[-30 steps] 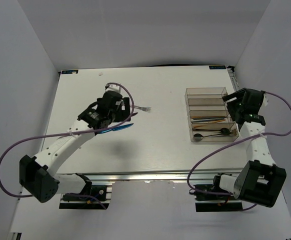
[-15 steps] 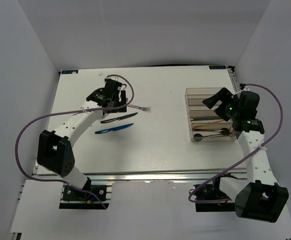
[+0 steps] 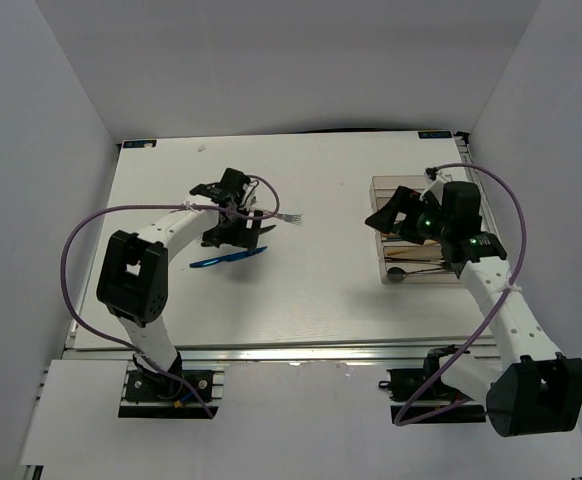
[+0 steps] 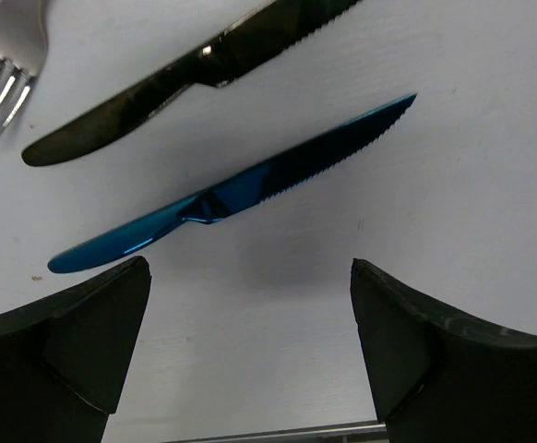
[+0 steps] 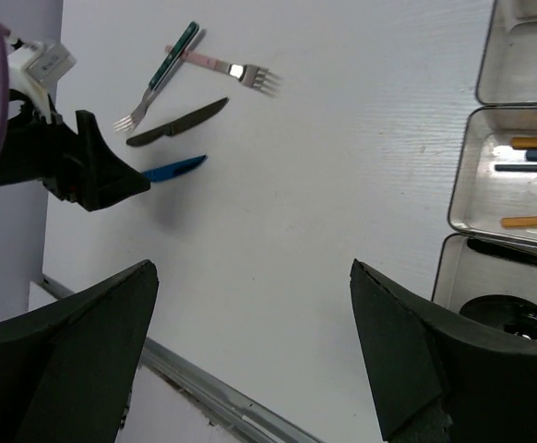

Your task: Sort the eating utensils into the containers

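In the left wrist view a blue knife [image 4: 232,189] lies on the table just ahead of my open, empty left gripper [image 4: 250,269]. A black knife [image 4: 185,78] lies beyond it, and fork tines [image 4: 5,74] show at the top left. In the top view my left gripper [image 3: 238,233] hovers over the knives, with the blue knife [image 3: 228,259] at its near side. My right gripper [image 3: 385,218] is open and empty over the left edge of the clear divided tray [image 3: 411,182]. The right wrist view shows chopsticks [image 5: 536,143] and a black spoon [image 5: 508,314] in the tray.
A teal-handled fork [image 5: 161,76] and a pink-handled fork [image 5: 224,66] lie crossed behind the knives; the fork tines [image 3: 291,216] show in the top view. The table's metal front edge [image 5: 204,397] runs below the right gripper. White walls enclose the table.
My left gripper has turned and come down lower above the two knives. My right gripper has moved left from the tray's right side to its left edge.
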Controlling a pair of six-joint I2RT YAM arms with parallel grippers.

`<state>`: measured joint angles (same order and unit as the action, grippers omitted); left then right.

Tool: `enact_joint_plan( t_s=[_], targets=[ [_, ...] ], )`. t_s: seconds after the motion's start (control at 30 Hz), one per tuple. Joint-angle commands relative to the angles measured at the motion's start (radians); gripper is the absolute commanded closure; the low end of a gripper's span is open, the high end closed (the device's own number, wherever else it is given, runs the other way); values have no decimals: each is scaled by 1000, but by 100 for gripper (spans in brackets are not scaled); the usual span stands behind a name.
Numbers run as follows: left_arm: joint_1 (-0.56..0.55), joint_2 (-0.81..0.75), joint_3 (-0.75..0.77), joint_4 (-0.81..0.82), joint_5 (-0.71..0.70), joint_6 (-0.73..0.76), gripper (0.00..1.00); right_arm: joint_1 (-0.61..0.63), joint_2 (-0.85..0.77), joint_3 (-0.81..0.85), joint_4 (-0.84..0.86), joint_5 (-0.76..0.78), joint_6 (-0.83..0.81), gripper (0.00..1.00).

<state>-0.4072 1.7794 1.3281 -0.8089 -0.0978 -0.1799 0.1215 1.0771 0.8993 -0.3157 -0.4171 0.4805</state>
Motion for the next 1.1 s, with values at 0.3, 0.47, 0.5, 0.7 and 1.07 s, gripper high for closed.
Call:
enact_joint_plan(
  t_s=[0.3,0.47,0.5,0.7,1.07],
  targets=[
    [65,-48,-107,71,93,66,2,171,3,-68,79,-32,-17,11],
    [102,0,-83,93,96,88,2,208,-12,-79,93,-22,-10,11],
    [103,9,-78,97,96,89,2,213,-16,-80,95,-16,-10,11],
    [110,89,-102,109,86,76,2,228,-23,-82,95,-5,-5,11],
    [38,35,-286,175,84,-59,5,233,-57,-54,73,27,-2,11]
  ],
)
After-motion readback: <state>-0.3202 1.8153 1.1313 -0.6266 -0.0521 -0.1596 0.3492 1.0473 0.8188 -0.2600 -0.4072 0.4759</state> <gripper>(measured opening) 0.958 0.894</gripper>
